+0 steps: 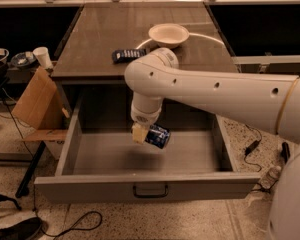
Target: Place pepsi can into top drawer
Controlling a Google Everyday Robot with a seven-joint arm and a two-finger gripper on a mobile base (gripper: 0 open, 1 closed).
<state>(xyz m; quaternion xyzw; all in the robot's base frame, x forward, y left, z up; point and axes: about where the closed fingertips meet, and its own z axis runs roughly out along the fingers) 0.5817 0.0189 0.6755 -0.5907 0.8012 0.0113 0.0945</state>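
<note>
The top drawer [100,156] stands pulled wide open below the counter, its grey inside bare and a small dark handle on its front panel. My gripper [146,134] hangs over the drawer's middle, pointing down, and is shut on the pepsi can [157,136]. The can is dark blue with light markings and lies tilted on its side in the fingers, a little above the drawer floor. The white arm reaches in from the right and hides part of the drawer's back.
On the counter [90,44] lie a flat dark blue snack packet [124,55] and a white bowl [168,34]. A cardboard box [35,101] and a white cup [42,57] stand to the left. Cables lie on the floor.
</note>
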